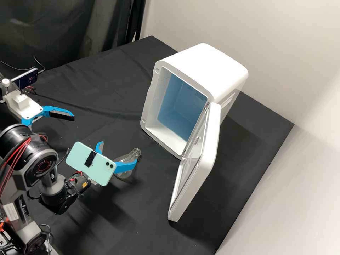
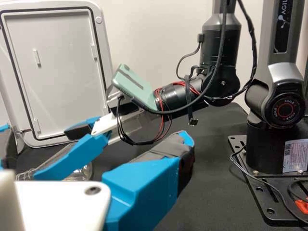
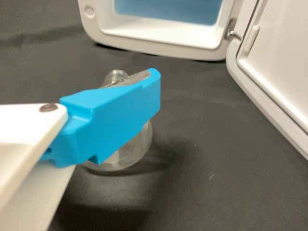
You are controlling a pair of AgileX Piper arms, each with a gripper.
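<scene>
Clear bottle [image 1: 132,154] lies on the bench [image 1: 106,81] by the open mini fridge [image 1: 205,67]; right gripper [image 1: 119,153] straddles it, fingers spread. Left gripper [image 1: 49,121] hangs released, well apart.

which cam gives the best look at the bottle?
High view: the bottle lies on the bench inside the right gripper, neck plain, pointing toward the fridge. Right wrist view is closer, but a blue finger covers much of it. Left wrist view catches a clear sliver.
</scene>
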